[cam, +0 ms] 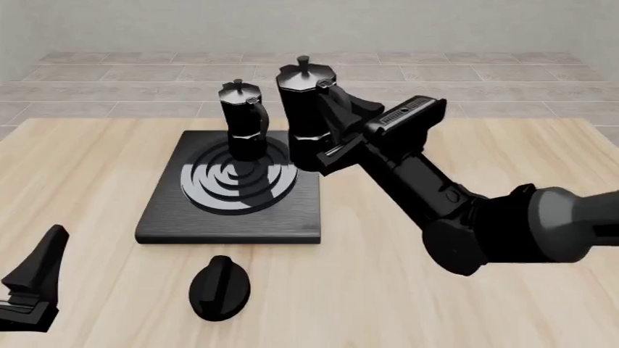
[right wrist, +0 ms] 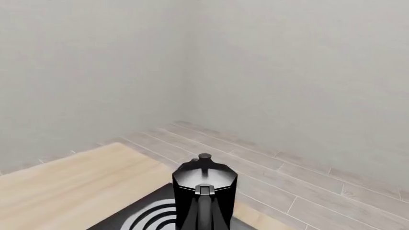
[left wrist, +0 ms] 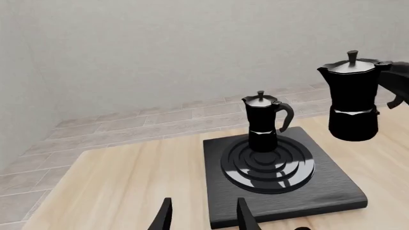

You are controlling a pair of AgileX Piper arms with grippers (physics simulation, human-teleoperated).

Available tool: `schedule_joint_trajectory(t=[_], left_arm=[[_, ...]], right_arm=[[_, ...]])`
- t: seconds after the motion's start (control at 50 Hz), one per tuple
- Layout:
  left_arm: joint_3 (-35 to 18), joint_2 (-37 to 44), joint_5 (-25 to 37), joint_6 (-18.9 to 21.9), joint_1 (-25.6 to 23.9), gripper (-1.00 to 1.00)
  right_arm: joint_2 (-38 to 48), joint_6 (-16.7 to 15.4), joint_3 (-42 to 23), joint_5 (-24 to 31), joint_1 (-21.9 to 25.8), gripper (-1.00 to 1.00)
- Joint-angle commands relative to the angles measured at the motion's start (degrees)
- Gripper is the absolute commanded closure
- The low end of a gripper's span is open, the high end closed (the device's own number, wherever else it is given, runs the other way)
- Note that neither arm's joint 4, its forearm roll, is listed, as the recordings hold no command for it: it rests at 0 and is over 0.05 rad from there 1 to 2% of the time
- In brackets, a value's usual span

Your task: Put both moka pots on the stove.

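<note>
Left pincer (cam: 34,279) released, low over desk (cam: 483,145). Black oval knob (cam: 219,287) lies beside it. Right pincer (cam: 334,119) grasps second moka pot (cam: 306,109) aloft by handle; first moka pot (cam: 242,116) stands on stove (cam: 164,210) just beyond.

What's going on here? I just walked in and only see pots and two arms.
One moka pot already stands on the stove, on its ring burner. The right gripper holds the second moka pot by its handle side, lifted in the air beside the stove's right edge, not yet set down. The left gripper is open and holds nothing, near the front of the table. A black knob lies before the stove.
</note>
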Motion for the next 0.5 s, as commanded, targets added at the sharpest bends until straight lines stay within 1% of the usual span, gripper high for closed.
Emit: schedule_joint_trajectory(t=[0.02,0.2,0.5], left_arm=[[0.0,0.4,-0.3,0.2,-0.1,-1.00],[0.0,0.3,-0.1,0.6,-0.1,-1.00],[0.0,-0.6,0.6,0.8,0.0,-1.00]], right_arm=[[2.2,0.3,-3.0,-2.4,1.8,1.00],[3.7,1.1,-3.2,-3.8,3.0,1.00],[5.2,0.3,-4.8,-4.7,4.5,1.00]])
